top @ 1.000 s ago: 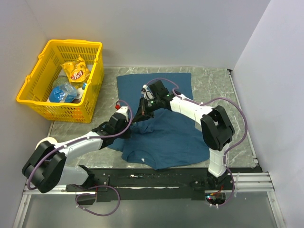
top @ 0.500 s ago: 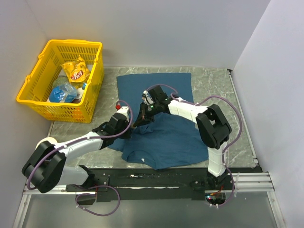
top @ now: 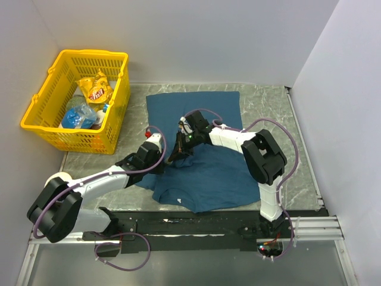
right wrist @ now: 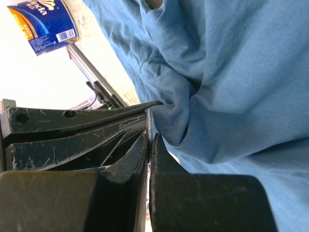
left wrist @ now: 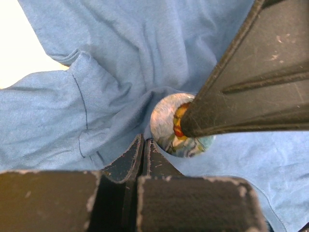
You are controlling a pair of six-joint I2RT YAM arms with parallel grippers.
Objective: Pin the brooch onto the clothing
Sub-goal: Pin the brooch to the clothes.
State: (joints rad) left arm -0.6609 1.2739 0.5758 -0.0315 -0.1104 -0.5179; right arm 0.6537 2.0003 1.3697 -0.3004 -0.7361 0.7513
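The clothing (top: 208,173), a dark teal T-shirt, lies spread on the table. My left gripper (top: 166,157) is at its left edge, shut on a bunched fold of the cloth (left wrist: 96,121). The brooch (left wrist: 166,128) is a small round disc with a painted portrait. It stands right beside the left fingertips (left wrist: 144,144) against the fabric. My right gripper (top: 178,152) is shut on the brooch, and its dark fingers (left wrist: 241,87) cover the disc's right half. In the right wrist view the brooch (right wrist: 150,126) shows only edge-on between my right gripper (right wrist: 150,139) jaws, pressed to the fold (right wrist: 174,116). From above the brooch's edge shows at my right fingertips.
A yellow basket (top: 41,113) holding snack bags and a bottle stands at the back left. A blue labelled can (right wrist: 43,21) shows in the right wrist view. Grey marbled table (top: 268,101) extends to the right, with white walls on three sides.
The right arm has dropped lower, bringing its gripper down close to the left gripper. The left arm has kept still.
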